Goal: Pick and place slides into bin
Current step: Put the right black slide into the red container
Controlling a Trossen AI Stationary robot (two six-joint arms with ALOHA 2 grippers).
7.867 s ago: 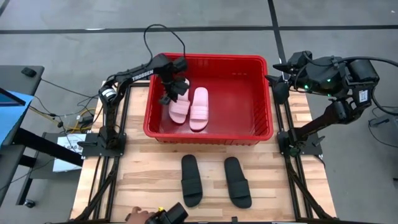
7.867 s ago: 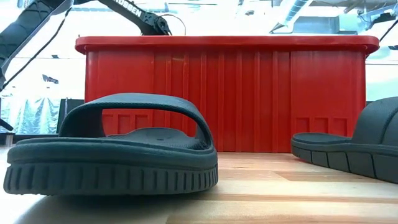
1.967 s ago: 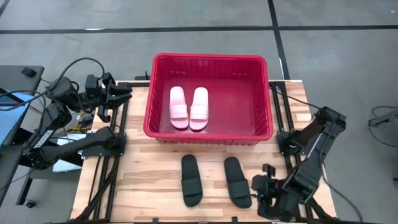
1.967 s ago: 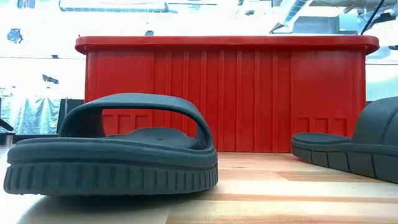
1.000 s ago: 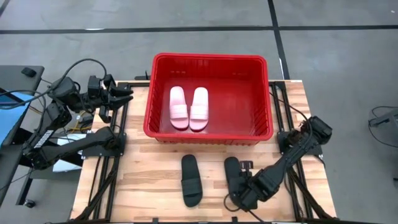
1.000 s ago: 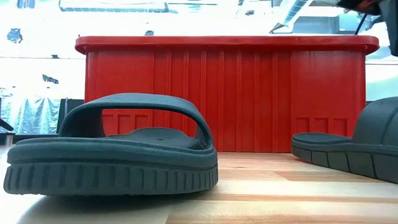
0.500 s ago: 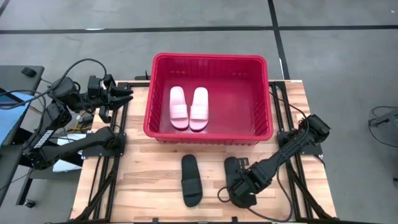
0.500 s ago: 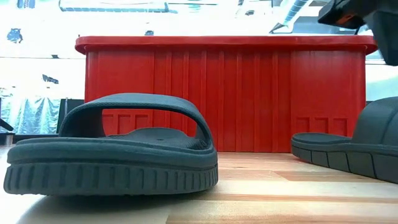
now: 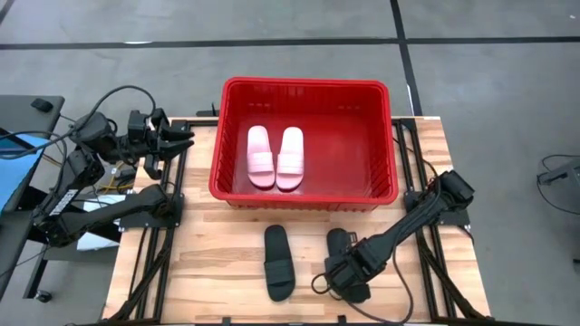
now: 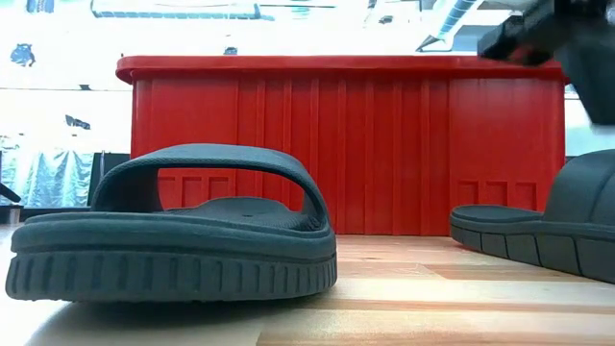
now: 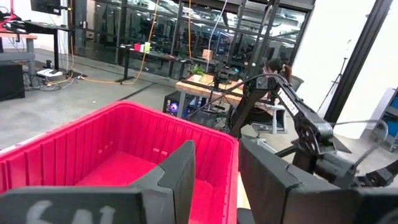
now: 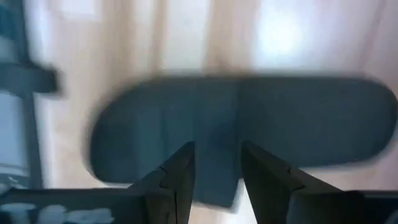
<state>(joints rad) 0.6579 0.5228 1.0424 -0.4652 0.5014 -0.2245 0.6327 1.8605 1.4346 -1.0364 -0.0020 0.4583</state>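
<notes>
Two pink slides [image 9: 276, 157] already lie side by side in the left half of the red bin [image 9: 306, 86], while two black slides rest on the bench [image 9: 217, 263] just near of it: the left black slide [image 9: 279, 263] untouched, the right black slide [image 9: 342, 244] partly covered by the right arm. The right end effector [image 9: 343, 276] hangs directly over that slide's near end, its fingers [image 12: 179, 177] parted with a gap between them and nothing held, the strap lying across below them in the right wrist view. The left end effector [image 9: 174, 138] waits off the bench's far left corner, likewise parted and empty. The slides look like moulded foam: light, a little springy, matte and ribbed along the sole edge (so probably not slippery) and in no way fragile. The wide arched strap stands clear of the footbed in the low view, so it seems the best hold, one finger under and one over. Pinching the sole across its width would likely need a wider opening, and the shoe might flex.
</notes>
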